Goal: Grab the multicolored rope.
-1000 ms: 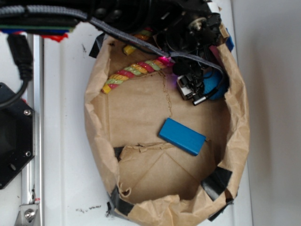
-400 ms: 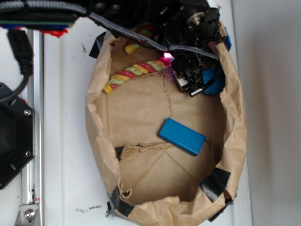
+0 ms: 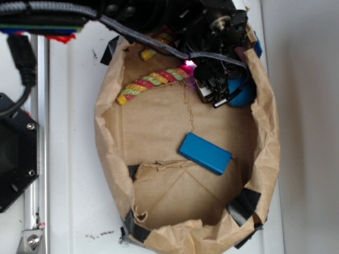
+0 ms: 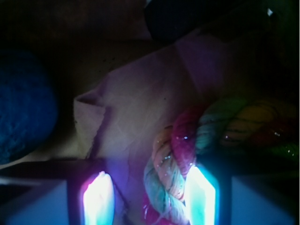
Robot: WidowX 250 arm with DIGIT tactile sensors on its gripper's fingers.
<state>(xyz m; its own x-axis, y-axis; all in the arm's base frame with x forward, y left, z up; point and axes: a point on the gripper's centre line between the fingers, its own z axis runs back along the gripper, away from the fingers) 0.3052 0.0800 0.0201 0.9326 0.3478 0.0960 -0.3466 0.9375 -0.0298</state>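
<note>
a: item one. thick twisted rope in red, yellow and light green bands (image 3: 151, 82), bent in a u. location?

b: top end of the crumpled brown paper tray with black tape at its corners (image 3: 108, 153), which sits on the white worktop (image 3: 74, 174). one leg lies slanted across the paper floor; the bend runs under the black robot gripper (image 4: 150, 194).

a: item two, the gripper. condition?

b: fingers (image 4: 202, 197) spread apart, nothing clamped. in the wrist view both glow blue-white; the rope's bend sits in the gap, hard against the right-hand finger, with bare paper towards the left one.

a: other stock?

b: flat blue rectangular block (image 3: 205, 153), mid-tray, well apart from the rope. a round blue object (image 3: 242, 92) just beside the gripper; i cannot tell what it is.

a: step in hand?

b: by my reckoning, fingers already closing over the bend, grasp not yet made.

a: next move calls for?

b: probably closing the fingers the rest of the way on the rope. off-centre as it is, the rope might roll out sideways.
</note>
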